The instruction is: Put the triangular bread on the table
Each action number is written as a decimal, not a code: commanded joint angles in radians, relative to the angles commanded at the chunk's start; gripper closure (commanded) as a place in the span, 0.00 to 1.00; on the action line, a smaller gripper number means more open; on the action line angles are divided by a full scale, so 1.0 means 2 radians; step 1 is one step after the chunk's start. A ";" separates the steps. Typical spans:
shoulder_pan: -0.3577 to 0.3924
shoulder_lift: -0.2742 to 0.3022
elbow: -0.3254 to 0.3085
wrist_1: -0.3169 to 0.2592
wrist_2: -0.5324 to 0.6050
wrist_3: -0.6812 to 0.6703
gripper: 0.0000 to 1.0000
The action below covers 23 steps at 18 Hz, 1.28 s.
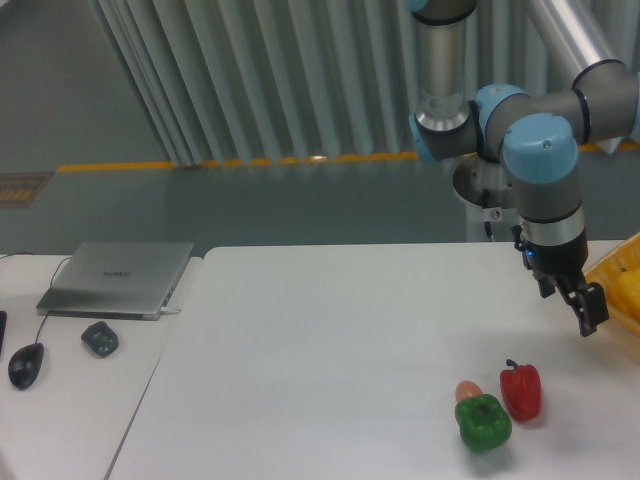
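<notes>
The arm is seen reaching in from the upper right, and the tool (588,308) is held well above the right side of the white counter (330,360), just beside a yellow container (612,272) that is cut off by the right edge of the picture. Inside that container a yellowish rounded shape (630,290) is glimpsed, but what it is cannot be told, since most of it is out of frame. The triangular bread cannot be made out with any certainty anywhere in this view. The tool is seen nearly edge-on and dark, so whether its fingers are wide or narrow cannot be told; nothing is visibly held between them. Nearer the front, a red pepper (521,390) is standing just beside a green pepper (484,422), and a small orange-pink ball (468,391) is tucked behind the green one, touching it. On the adjoining desk to the left, a closed laptop (118,277), a dark mouse (26,364) and a small dark object (99,338) are laid out.
</notes>
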 joint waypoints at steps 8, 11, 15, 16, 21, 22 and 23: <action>0.027 0.011 -0.025 0.014 -0.047 -0.008 0.00; 0.028 0.018 -0.035 0.024 -0.046 -0.008 0.00; 0.038 0.019 -0.038 0.034 -0.054 -0.034 0.00; 0.038 0.018 -0.039 0.042 -0.062 -0.046 0.00; 0.038 0.021 -0.048 0.054 -0.038 -0.051 0.00; 0.038 0.021 -0.048 0.054 -0.032 -0.035 0.00; 0.041 0.021 -0.048 0.054 -0.024 -0.013 0.00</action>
